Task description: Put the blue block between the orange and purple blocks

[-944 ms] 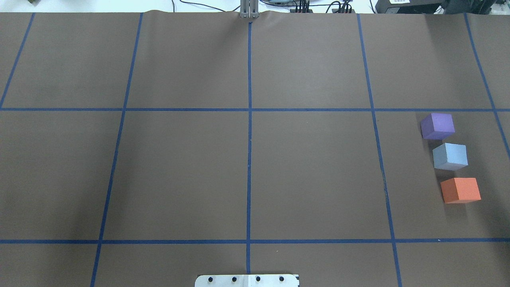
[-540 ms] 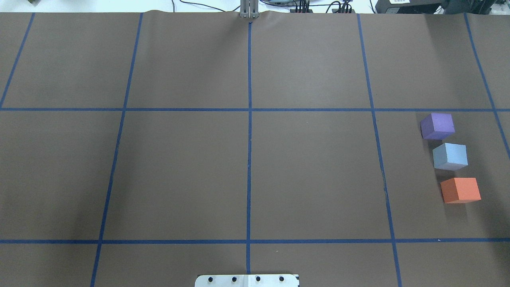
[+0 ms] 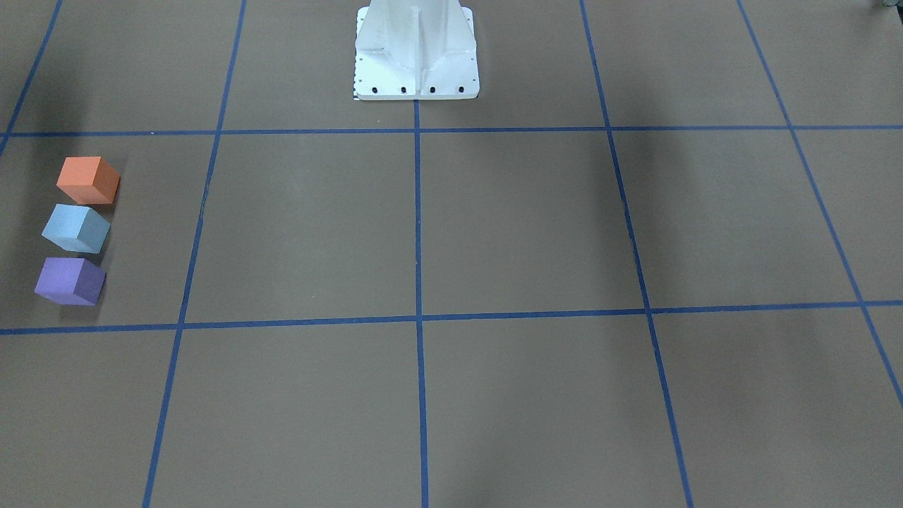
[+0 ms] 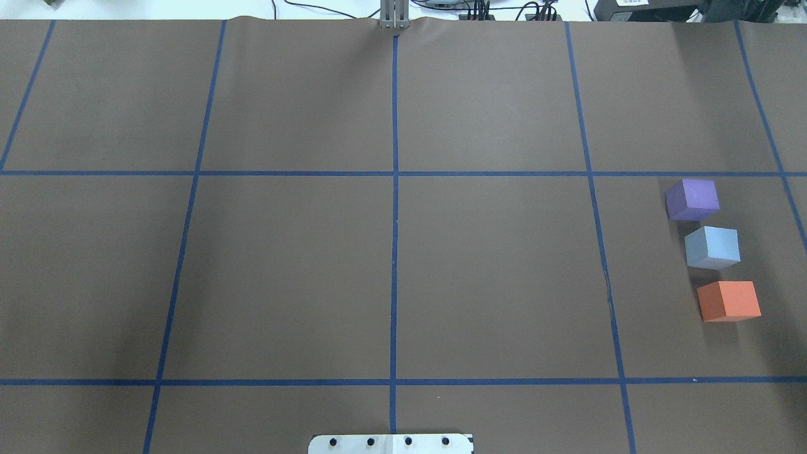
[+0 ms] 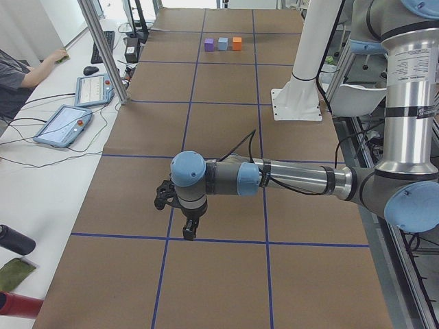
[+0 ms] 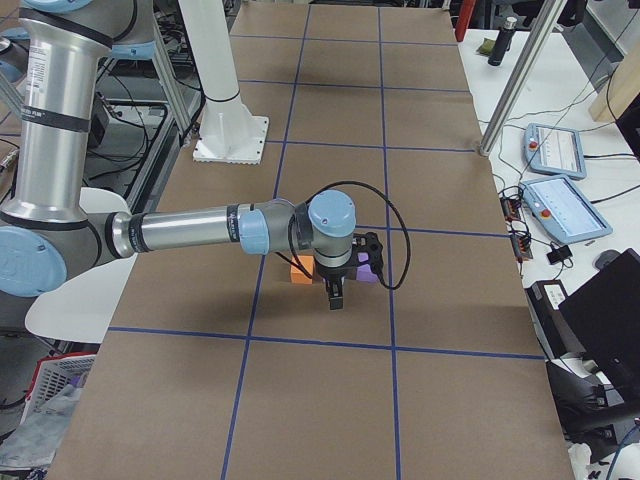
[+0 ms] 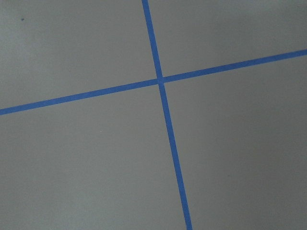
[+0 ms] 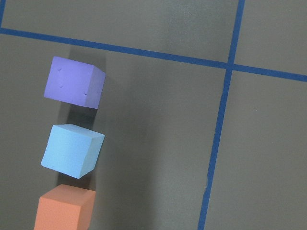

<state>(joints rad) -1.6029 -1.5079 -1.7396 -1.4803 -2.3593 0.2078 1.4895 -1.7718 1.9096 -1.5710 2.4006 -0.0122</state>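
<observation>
Jaws of the left gripper (image 5: 188, 232) and the right gripper (image 6: 335, 302) appeared only in the side views, so I cannot tell if they were spread or pressed together. The right gripper pointed down above the row of blocks and held nothing that could be seen. The left gripper hung over a crossing of blue tape lines (image 7: 160, 80), well apart from the blocks.

The blue block (image 4: 712, 247) was a pale, matte cube, turned a little compared with its neighbours. It stood on the brown table (image 4: 492, 277) between the purple block (image 4: 692, 199) and the orange block (image 4: 729, 301), near both but touching neither. A label (image 5: 420, 103) on the left arm (image 5: 295, 179) was too small to read.
</observation>
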